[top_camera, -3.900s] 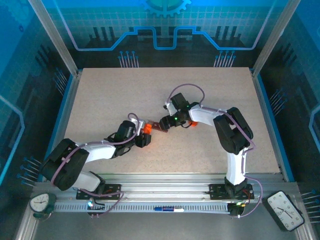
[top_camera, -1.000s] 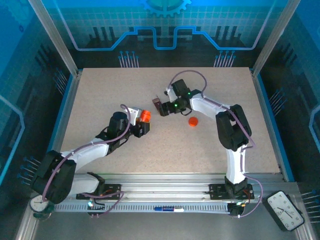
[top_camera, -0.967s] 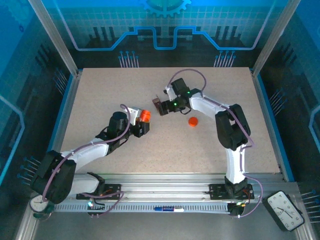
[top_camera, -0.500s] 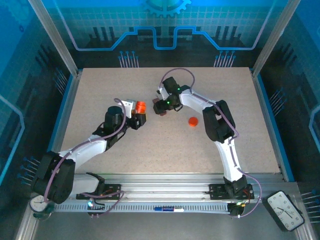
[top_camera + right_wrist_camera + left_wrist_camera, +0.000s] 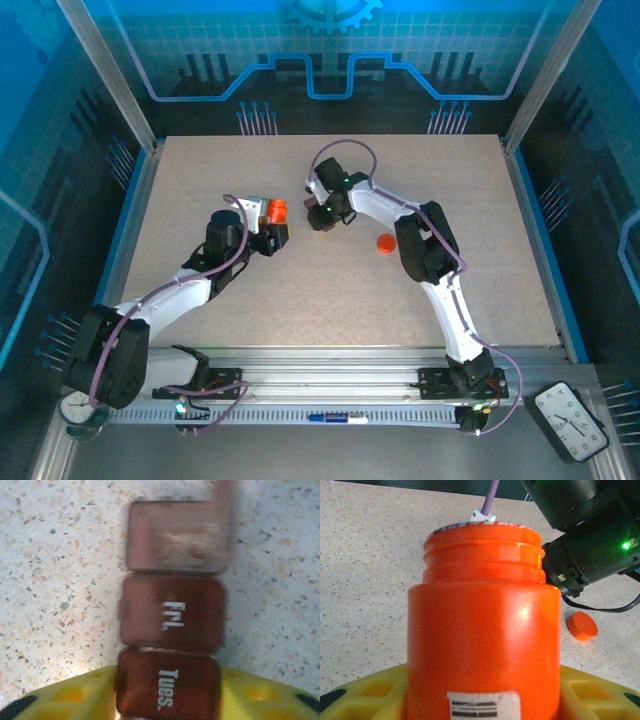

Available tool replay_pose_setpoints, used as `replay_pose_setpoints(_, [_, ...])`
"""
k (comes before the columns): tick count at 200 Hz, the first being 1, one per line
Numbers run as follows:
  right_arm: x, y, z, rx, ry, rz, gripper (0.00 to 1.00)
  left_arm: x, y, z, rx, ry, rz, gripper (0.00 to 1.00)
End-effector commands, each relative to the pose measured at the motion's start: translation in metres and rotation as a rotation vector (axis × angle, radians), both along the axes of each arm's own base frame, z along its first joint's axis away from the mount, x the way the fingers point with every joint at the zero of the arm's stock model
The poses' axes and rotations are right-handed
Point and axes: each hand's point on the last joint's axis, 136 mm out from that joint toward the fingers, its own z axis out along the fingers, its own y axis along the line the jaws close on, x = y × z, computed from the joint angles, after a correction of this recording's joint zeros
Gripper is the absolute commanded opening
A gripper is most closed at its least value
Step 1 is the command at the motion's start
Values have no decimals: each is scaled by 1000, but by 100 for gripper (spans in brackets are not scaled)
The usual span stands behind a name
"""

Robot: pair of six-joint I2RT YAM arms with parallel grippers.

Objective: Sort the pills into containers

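Note:
The containers [image 5: 172, 610] are a dark reddish-brown strip of square lidded compartments marked "Fri." and "Tues.", lying on the speckled table. My right gripper [image 5: 167, 692] is closing on the "Tues." end, with a yellow finger [image 5: 260, 695] at each side. In the top view this gripper [image 5: 322, 216] is at the table's middle rear. My left gripper [image 5: 272, 222] is shut on an uncapped orange pill bottle [image 5: 482, 630], held upright just left of the right gripper. The bottle [image 5: 276, 210] shows as an orange spot. The pills are hidden.
The orange bottle cap [image 5: 385, 242] lies loose on the table, right of both grippers, and the cap [image 5: 581, 626] also lies beside the bottle in the left wrist view. The right arm's black wrist [image 5: 590, 545] is close behind the bottle. Blue walls ring the table [image 5: 200, 180].
Both grippers have shifted left and slightly farther back. The left carried the bottle along. The right gripper's jaws have closed in on the containers strip.

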Motion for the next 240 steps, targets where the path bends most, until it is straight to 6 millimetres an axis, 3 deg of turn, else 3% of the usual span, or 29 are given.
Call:
replay_pose_setpoints(1, [-19,5,-4,-11,28,39,41,3,3,32,-44,-65,15,0])
replay_pose_setpoints(9, [-25,6,-6,-6,34,45,40,1,3,34,-45,-67,14,0])
replay_pose_setpoints(14, [-26,7,7,15,15,49,39,0,3,35,-45,-70,14,0])
replay_pose_setpoints(30, [-42,9,19,62,13,78,39,-5,4,38,-48,-73,13,0])
replay_pose_setpoints(61, [-90,16,36,168,30,176,38,-15,7,36,-44,-64,8,0])
replay_pose_setpoints(96, [-141,9,33,156,77,285,39,-25,9,28,-35,-46,3,0])
replay_pose_setpoints(116, [-155,-3,24,109,96,302,40,-29,9,24,-39,-35,-1,0])
replay_pose_setpoints(140, [-160,-19,11,21,101,298,41,-34,9,20,-50,-18,-7,0])
replay_pose_setpoints(179, [-157,-28,-5,-45,105,279,43,-39,6,14,-64,18,-20,0])
replay_pose_setpoints(194, [-156,-31,-9,-60,113,266,57,-40,5,12,-73,34,-26,0])
replay_pose_setpoints(210, [-157,-33,-7,-48,128,244,69,-42,4,9,-83,57,-30,0])
replay_pose_setpoints(240, [-158,-34,17,107,158,166,74,-47,-1,2,-96,93,-45,0])
